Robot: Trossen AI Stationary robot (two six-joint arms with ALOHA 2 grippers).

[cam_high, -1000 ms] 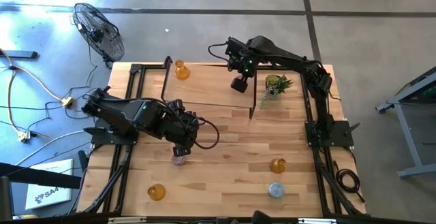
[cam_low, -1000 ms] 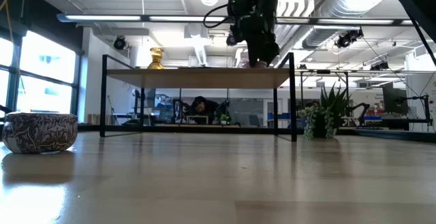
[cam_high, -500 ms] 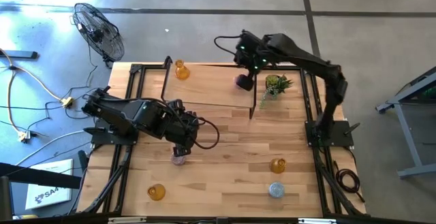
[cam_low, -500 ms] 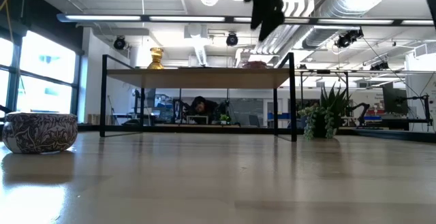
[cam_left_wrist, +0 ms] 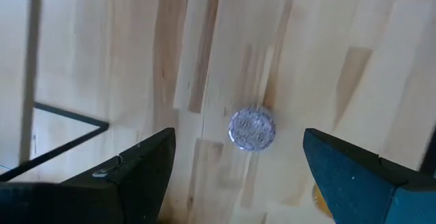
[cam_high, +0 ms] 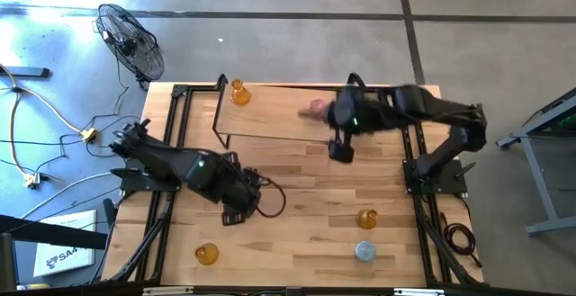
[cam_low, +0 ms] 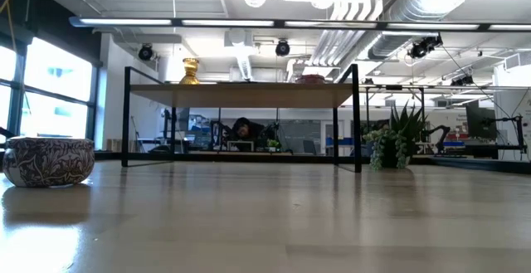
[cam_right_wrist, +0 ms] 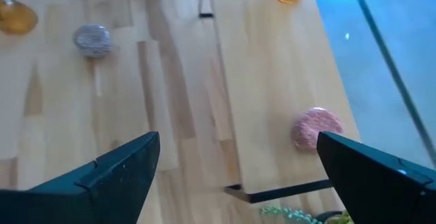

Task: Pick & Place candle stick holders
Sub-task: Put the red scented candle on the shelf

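A pink holder point(cam_high: 313, 108) and an amber holder point(cam_high: 239, 94) stand on the wooden shelf point(cam_high: 270, 121) at the table's far side. An amber holder point(cam_high: 366, 218), a light blue holder point(cam_high: 364, 252) and another amber holder point(cam_high: 207, 254) stand on the table. A second pink holder point(cam_low: 50, 161) stands on the table at the left of the low view; in the high view the left arm hides it. My right gripper point(cam_high: 342, 150) is open and empty near the shelf's right end. My left gripper point(cam_high: 236, 213) is open and empty above the table, with the second pink holder point(cam_left_wrist: 252, 127) below, between its fingers.
A spiky green potted plant point(cam_low: 397, 140) stands at the far right, beside the shelf's right legs; my right arm hides it in the high view. The shelf's black frame point(cam_high: 219, 107) stands on the table. Bare wood point(cam_high: 297, 233) lies between the near holders.
My right gripper has let go of the pink holder, which stays on the shelf. The gripper has risen and moved toward the table's near side. My left gripper has gone a little toward the near edge and now covers the second pink holder from above.
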